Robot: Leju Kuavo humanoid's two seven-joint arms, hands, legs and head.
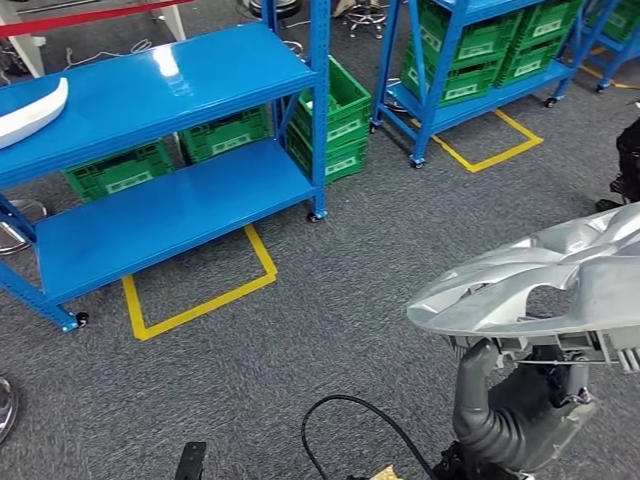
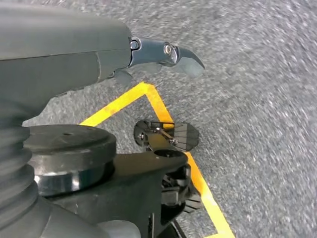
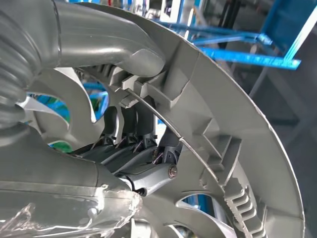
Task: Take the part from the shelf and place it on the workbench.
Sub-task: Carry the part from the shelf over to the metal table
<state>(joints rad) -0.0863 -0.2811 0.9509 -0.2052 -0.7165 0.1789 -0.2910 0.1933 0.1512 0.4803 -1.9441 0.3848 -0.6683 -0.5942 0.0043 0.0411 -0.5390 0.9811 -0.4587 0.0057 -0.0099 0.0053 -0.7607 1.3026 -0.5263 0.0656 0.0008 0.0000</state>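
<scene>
The right hand (image 1: 521, 400) grips a silver wheel cover (image 1: 543, 280) from below, thumb on its rim and dark fingers (image 3: 127, 124) curled against its underside, holding it roughly flat in the air over the grey carpet (image 1: 340, 300), well apart from the blue shelf (image 1: 151, 150). A white part (image 1: 30, 110) lies on the shelf's top board, and green crates (image 1: 332, 120) sit beside and under the shelf. The left hand (image 2: 164, 52) hangs over the carpet with nothing in it, but I cannot tell whether its fingers are spread or curled.
</scene>
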